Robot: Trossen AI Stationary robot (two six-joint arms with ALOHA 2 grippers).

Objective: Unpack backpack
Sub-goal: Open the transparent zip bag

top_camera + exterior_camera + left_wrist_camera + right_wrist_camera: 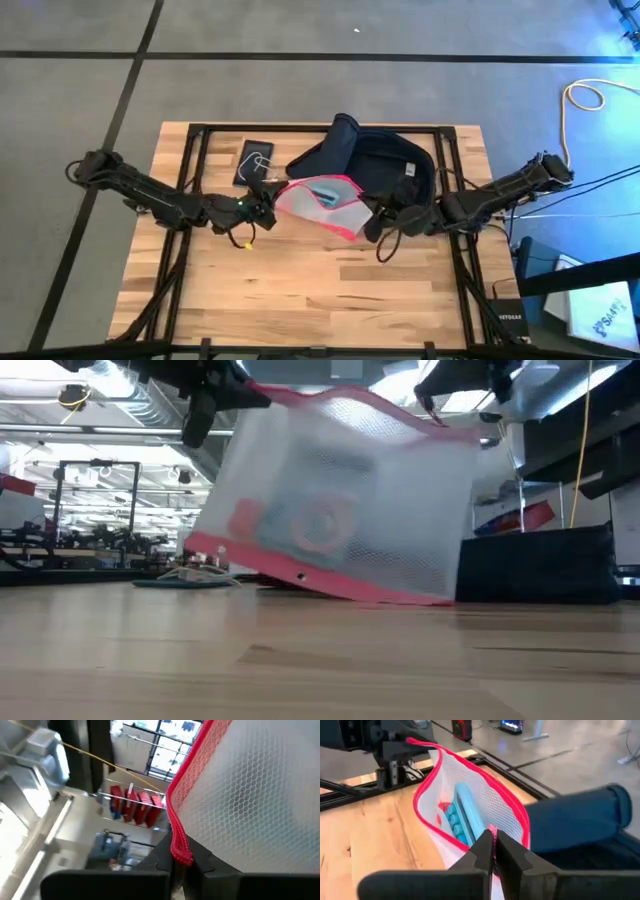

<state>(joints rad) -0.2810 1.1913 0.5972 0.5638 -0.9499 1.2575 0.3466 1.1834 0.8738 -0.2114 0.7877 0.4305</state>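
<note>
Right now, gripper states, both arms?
Left gripper: shut on the mesh zip pouch, at its red edge.
Right gripper: shut on the pouch's opposite red edge.

**Both arms reaching inward, grippers clamped**

Left arm stretched low from the left edge, left gripper pinched shut on a pouch corner. Right arm angled in from the right, right gripper closed on the opposite edge, holding it aloft.
</note>
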